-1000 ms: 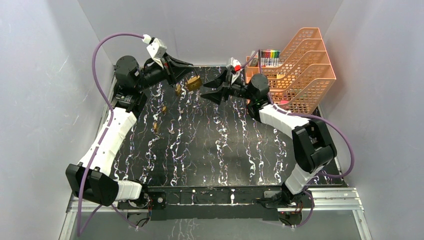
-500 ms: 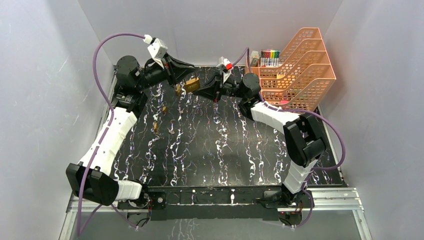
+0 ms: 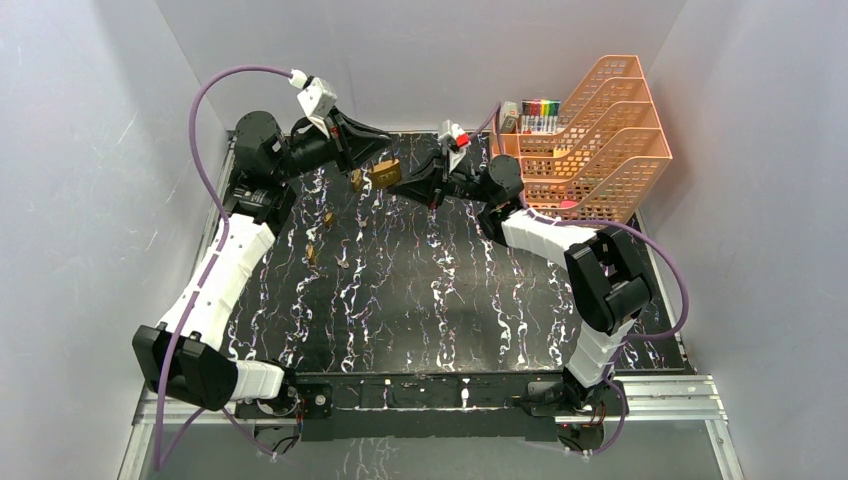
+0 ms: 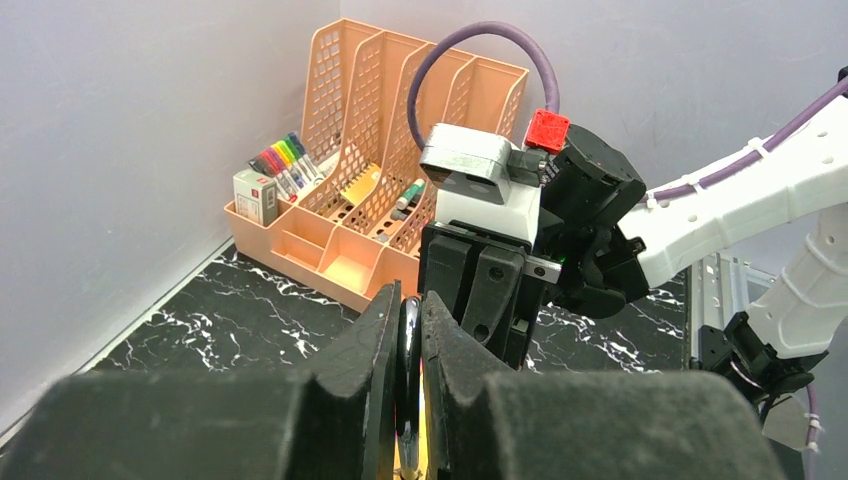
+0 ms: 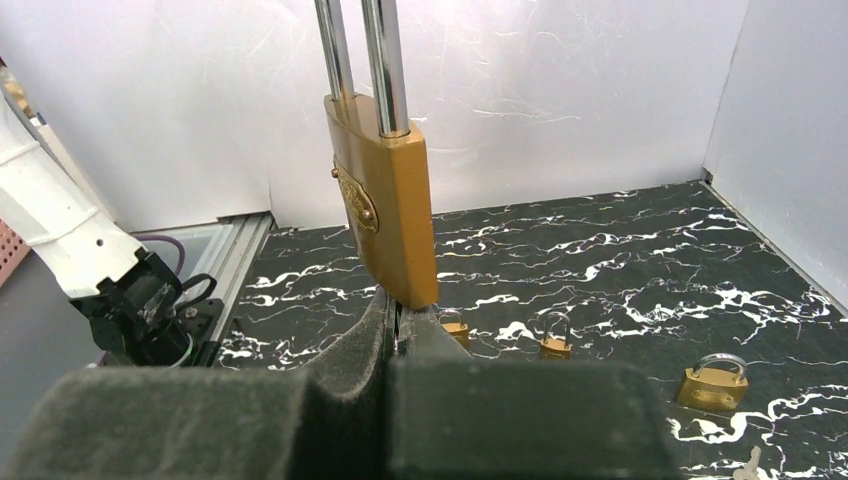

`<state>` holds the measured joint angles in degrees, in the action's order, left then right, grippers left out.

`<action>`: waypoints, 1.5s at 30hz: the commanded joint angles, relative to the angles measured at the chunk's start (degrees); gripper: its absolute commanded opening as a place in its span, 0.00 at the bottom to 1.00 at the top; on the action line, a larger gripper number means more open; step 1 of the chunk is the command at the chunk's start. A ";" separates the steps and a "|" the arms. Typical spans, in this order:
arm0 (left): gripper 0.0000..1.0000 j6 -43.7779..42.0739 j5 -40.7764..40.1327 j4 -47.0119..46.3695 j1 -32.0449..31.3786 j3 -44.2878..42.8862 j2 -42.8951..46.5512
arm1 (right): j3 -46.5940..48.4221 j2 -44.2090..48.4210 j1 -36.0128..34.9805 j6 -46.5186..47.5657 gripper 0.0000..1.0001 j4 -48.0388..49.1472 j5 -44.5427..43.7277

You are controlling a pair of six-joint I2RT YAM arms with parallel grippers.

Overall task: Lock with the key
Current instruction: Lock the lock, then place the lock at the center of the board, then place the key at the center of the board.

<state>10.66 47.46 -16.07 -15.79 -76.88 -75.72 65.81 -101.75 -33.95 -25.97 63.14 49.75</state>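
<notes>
The right gripper point(image 5: 397, 300) has slid in and snapped shut. It pinches a thin key point(image 5: 397, 322) right under the gold lock point(image 5: 385, 210). The lock hangs in the air over the back of the table point(image 3: 430, 290), silver loop point(image 5: 385, 60) up. The left gripper point(image 4: 409, 312) is closed on that loop. Both arms stretch toward each other.

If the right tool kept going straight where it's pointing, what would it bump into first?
Probably the big brass padlock hanging from the left tool. Its bottom sits just ahead of the right tool, though the exact gap is hard to judge.
</notes>
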 commanded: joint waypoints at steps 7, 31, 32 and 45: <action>0.00 1.91 -1.04 -9.14 0.21 -7.55 1.99 | -7.72 -2.38 -0.50 -3.78 0.00 8.97 1.32; 0.00 -5.16 -12.08 -4.31 1.45 -0.62 3.55 | -18.46 -3.35 0.70 -1.85 0.00 7.40 -4.43; 0.00 -5.98 -15.38 -5.06 1.08 2.21 4.18 | -18.67 -1.58 0.71 0.53 0.00 2.89 -7.83; 0.00 -11.08 -52.85 -36.41 -10.55 29.08 -1.30 | -5.70 2.35 -3.42 8.38 0.00 -41.21 -50.38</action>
<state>1.23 6.93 -32.49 -25.60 -48.72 -76.88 54.70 -97.51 -36.43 -19.18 34.20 12.60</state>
